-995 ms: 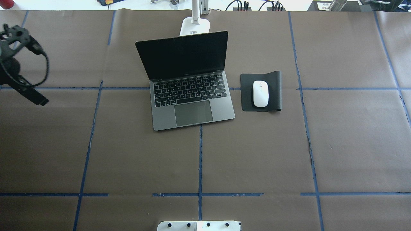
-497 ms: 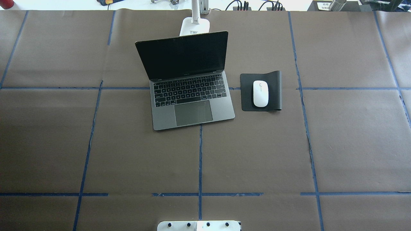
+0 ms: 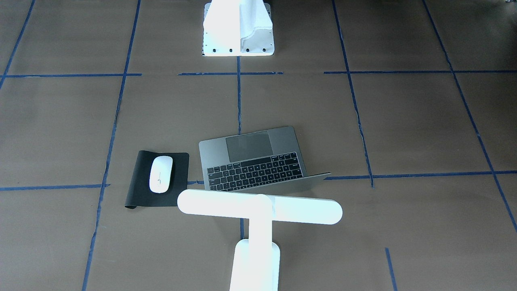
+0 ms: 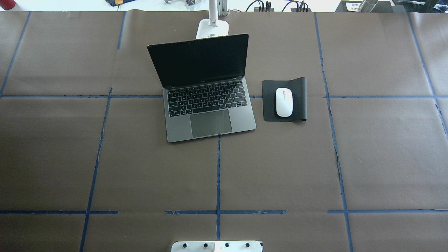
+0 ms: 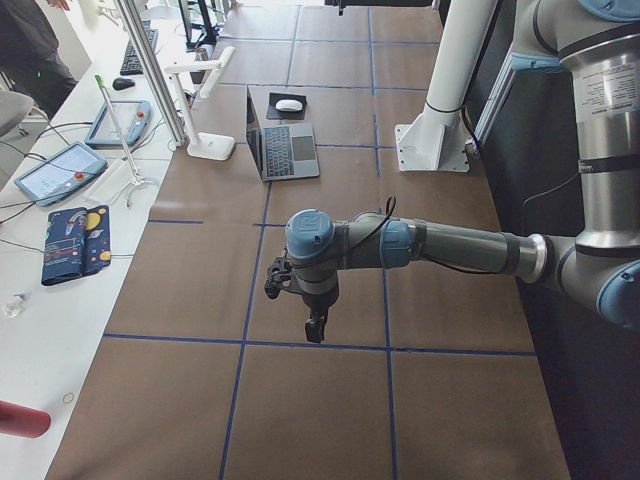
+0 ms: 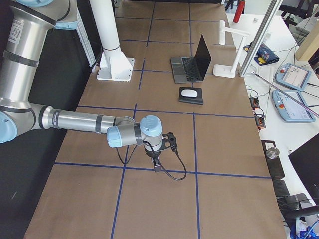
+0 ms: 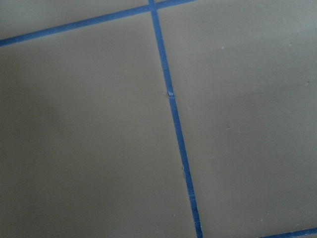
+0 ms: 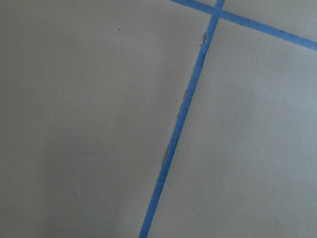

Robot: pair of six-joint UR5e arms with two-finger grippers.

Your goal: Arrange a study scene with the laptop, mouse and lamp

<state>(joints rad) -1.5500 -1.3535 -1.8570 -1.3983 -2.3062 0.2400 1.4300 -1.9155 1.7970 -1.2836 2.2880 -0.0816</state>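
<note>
The laptop sits open far-centre, mouse on the mat just right, lamp behind it, so I'd park my left gripper and right gripper, whose width I cannot tell, well clear of them.

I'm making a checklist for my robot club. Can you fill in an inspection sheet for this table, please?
Surface: brown paper table cover with a blue tape grid, and some tape edges are ragged.
Job's things: laptop open, screen dark; mouse on a black mat beside it; lamp standing behind the laptop's screen.
Clutter: nothing seen.
Grippers: left tool and right tool hang over bare paper, far from the things. Open or shut cannot be told.
Cables: a black cable loops from the right wrist; plugs and cables along the far edge.
Surroundings: white side bench with tablets; a person partly in view.
</note>
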